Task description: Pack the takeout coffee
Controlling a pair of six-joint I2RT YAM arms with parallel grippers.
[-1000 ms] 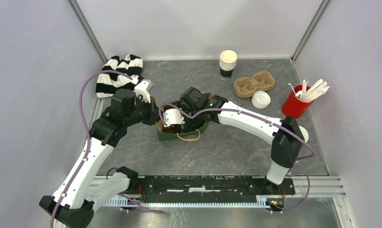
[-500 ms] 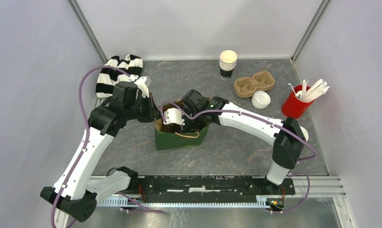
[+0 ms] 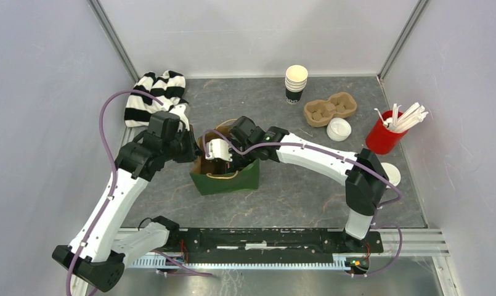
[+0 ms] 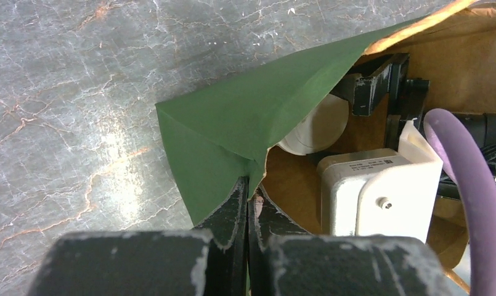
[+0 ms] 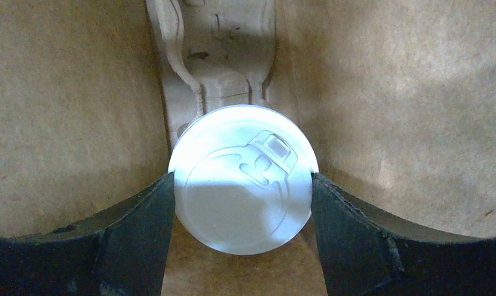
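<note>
Green bag [image 3: 227, 180] stands left of desk centre, mouth up. Left pincer [image 4: 246, 197] is closed tight, pinching the bag's rim at a corner fold and holding the mouth open.

Right pincer [image 5: 242, 185] reaches down inside the bag. Its jaws are spread wide, one finger pressed on each side of a lidded cup [image 5: 220, 216]. Only the white lid shows from the wrist; brown bag walls are close on both sides. A pale moulded shape lies beyond the lid, possibly a tray insert, cannot tell. Cannot tell either whether the cup sits on the bag floor or hangs above it.

Progress, judged: first coffee is in the bag but not released. Left to do: let go, withdraw the right arm, load the other coffee.

A white disc [image 3: 391, 173] at the desk's right edge, half hidden by the right arm, may be that second one; not certain.

Outside the bag, toward the far right corner: cup stack [image 3: 296, 83], carrier [image 3: 329, 109], loose lid [image 3: 339, 129], red cup [image 3: 384, 135].
</note>
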